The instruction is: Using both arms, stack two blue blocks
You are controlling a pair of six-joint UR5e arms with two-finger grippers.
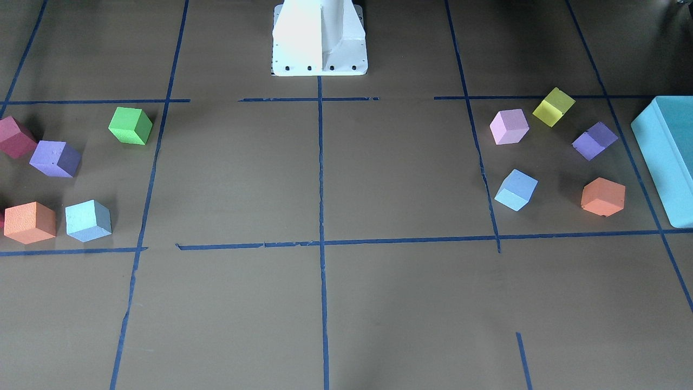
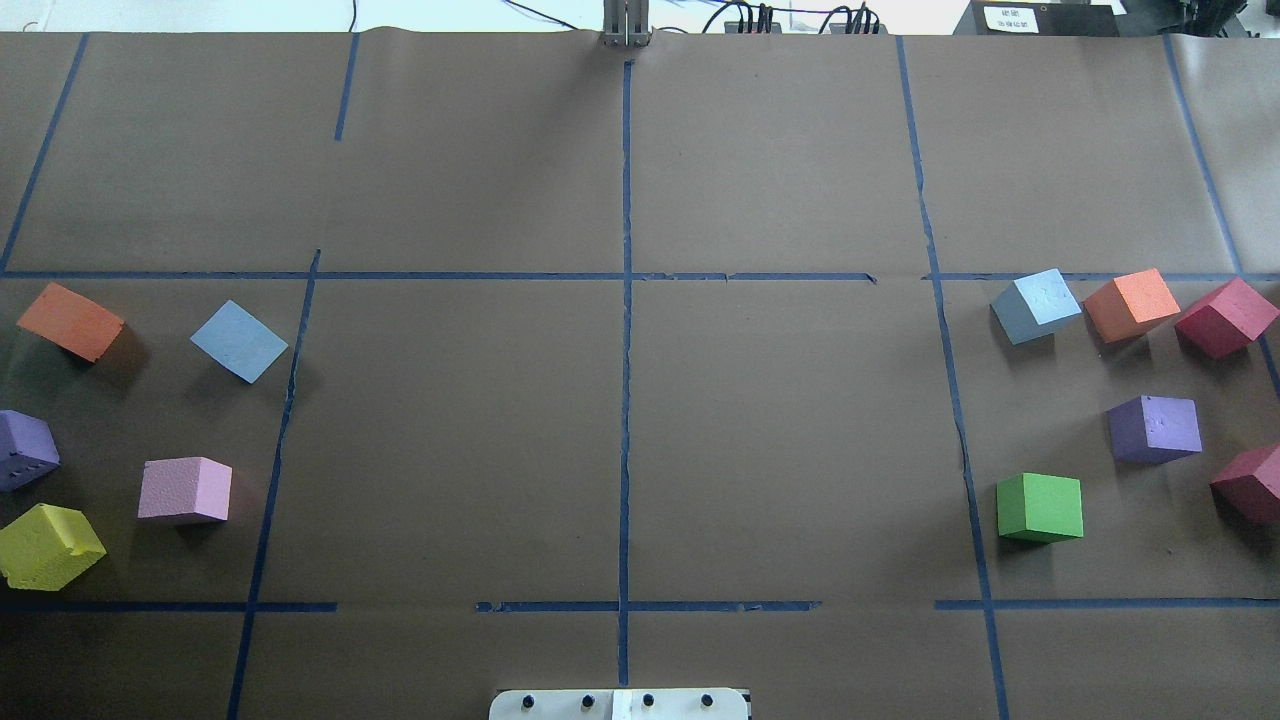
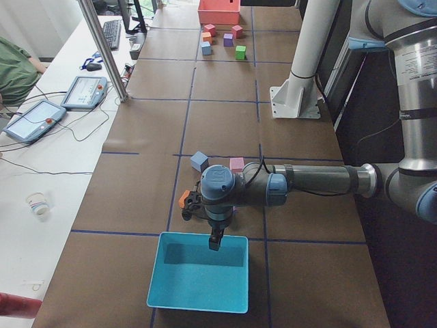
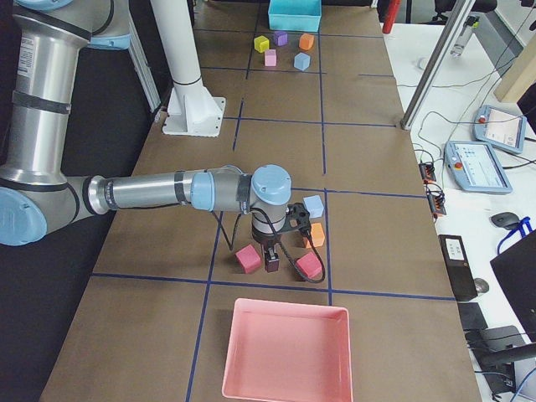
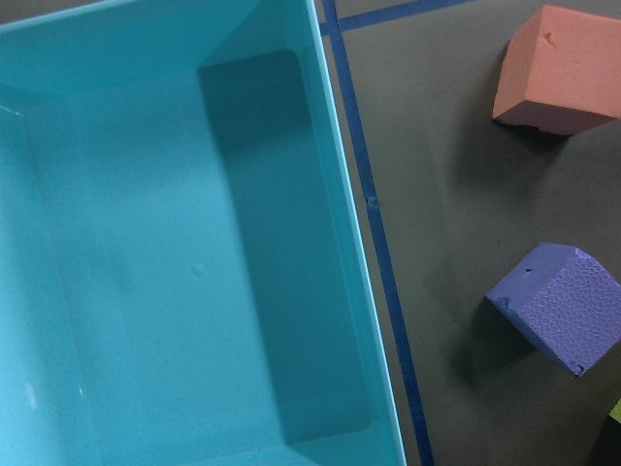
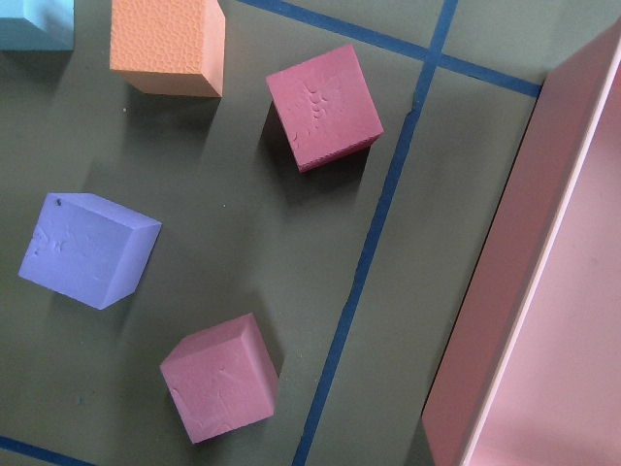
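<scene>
Two blue blocks, neither grasped. Front view: left-side blue block (image 1: pixel 516 189) and right-side blue block (image 1: pixel 88 220) lie well apart, one either side of the white pedestal (image 1: pixel 319 38). Overhead: no arms in shot. Left side view: left gripper (image 3: pixel 215 243) hangs over the teal box (image 3: pixel 198 290), farther from the pedestal than its block (finger gap: cannot tell). Right side view: right gripper (image 4: pixel 272 265) among cubes, gap unreadable too; pink tray (image 4: pixel 285 364) holds nothing. Left wrist: teal box bare inside. Step: pre-reach, I judge; next, each arm goes to its block.
</scene>
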